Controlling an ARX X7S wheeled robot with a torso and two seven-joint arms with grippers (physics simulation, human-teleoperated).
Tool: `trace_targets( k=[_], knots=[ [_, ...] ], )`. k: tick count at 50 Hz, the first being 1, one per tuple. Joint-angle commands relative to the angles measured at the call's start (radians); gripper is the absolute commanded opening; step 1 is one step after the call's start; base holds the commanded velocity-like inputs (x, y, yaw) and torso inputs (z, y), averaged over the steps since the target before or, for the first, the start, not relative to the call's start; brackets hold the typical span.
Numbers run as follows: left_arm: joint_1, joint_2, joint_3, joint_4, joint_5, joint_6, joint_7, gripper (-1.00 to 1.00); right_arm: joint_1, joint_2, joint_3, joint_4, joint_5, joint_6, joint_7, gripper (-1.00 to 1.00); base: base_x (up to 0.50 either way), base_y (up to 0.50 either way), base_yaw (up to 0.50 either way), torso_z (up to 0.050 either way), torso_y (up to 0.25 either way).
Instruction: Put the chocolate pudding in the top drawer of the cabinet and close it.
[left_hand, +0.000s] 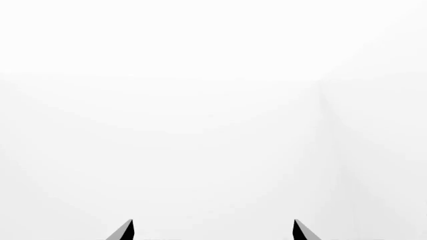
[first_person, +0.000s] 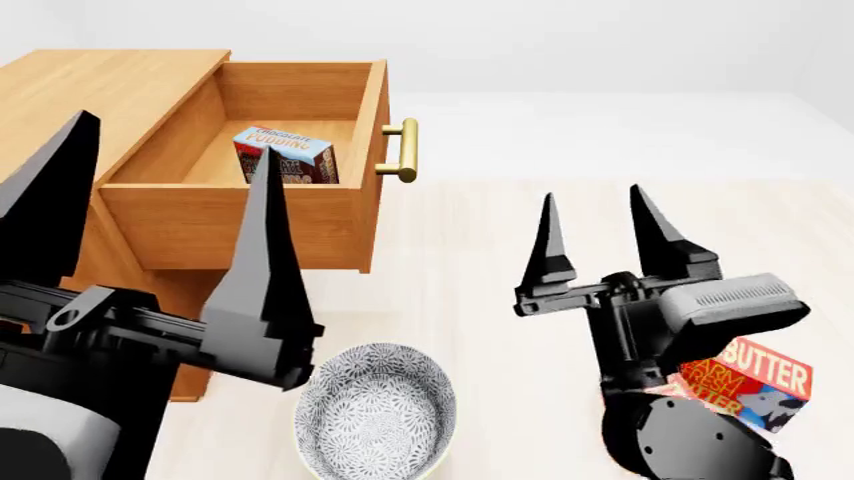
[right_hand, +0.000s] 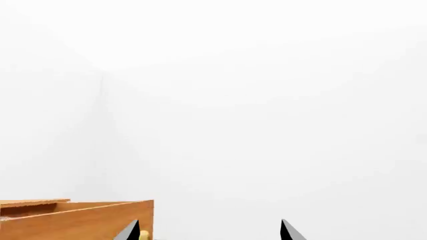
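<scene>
In the head view the cabinet (first_person: 94, 95) stands at the left with its top drawer (first_person: 234, 225) pulled out. The chocolate pudding (first_person: 284, 156) lies inside that drawer near the back. The brass handle (first_person: 402, 151) sticks out from the drawer front. My left gripper (first_person: 160, 165) is raised close to the camera, in front of the drawer, open and empty. My right gripper (first_person: 598, 225) stands open and empty over the table, to the right of the drawer. The left gripper (left_hand: 213, 230) faces a blank white wall. The right gripper (right_hand: 210, 230) shows the drawer (right_hand: 80, 220) beside one fingertip.
A patterned grey bowl (first_person: 376, 410) sits on the table near the front, below the drawer. A red-orange butter box (first_person: 750, 385) lies at the right, partly behind my right arm. The pale wooden table (first_person: 534, 240) runs back to a white wall.
</scene>
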Motion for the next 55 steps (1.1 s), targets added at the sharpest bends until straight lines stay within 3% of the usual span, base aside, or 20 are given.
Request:
trace_targets(
  k=[1, 3, 5, 6, 8, 10, 29, 55],
  knots=[
    [-0.046, 0.031, 0.056, -0.015, 0.019, -0.033, -0.013, 1.00, -0.330, -0.097, 0.278, 0.239, -0.368, -0.115, 0.090, 1.00, 0.00, 0.00, 0.00, 0.000, 0.000],
    [-0.045, 0.040, 0.065, -0.026, 0.030, -0.030, -0.009, 1.00, -0.361, -0.113, 0.337, 0.256, -0.397, -0.113, 0.070, 1.00, 0.00, 0.00, 0.00, 0.000, 0.000],
    [-0.046, 0.049, 0.073, -0.036, 0.039, -0.029, -0.004, 1.00, -0.224, 0.143, 0.329, -0.044, -0.210, 0.187, 0.094, 1.00, 0.00, 0.00, 0.00, 0.000, 0.000],
    [-0.046, 0.055, 0.079, -0.042, 0.044, -0.028, 0.000, 1.00, -0.131, 0.215, 0.342, -0.194, -0.101, 0.337, 0.080, 1.00, 0.00, 0.00, 0.00, 0.000, 0.000],
    [-0.047, 0.063, 0.086, -0.051, 0.051, -0.027, 0.005, 1.00, -0.027, 0.272, 0.367, -0.494, 0.020, 0.498, 0.061, 1.00, 0.00, 0.00, 0.00, 0.000, 0.000],
    [-0.051, 0.069, 0.092, -0.059, 0.055, -0.027, 0.010, 1.00, 0.009, 0.294, 0.381, -0.533, 0.065, 0.534, 0.054, 1.00, 0.00, 0.00, 0.00, 0.000, 0.000],
    [-0.091, 0.107, 0.119, -0.086, 0.050, -0.044, 0.032, 1.00, -0.024, 0.366, 0.399, -0.535, 0.079, 0.517, 0.079, 1.00, 0.00, 0.00, 0.00, 0.000, 0.000],
    [-0.205, 0.257, 0.212, -0.152, 0.079, -0.071, 0.104, 1.00, -0.057, 0.420, 0.415, -0.556, 0.072, 0.520, 0.133, 1.00, 0.00, 0.00, 0.00, 0.000, 0.000]
  ],
)
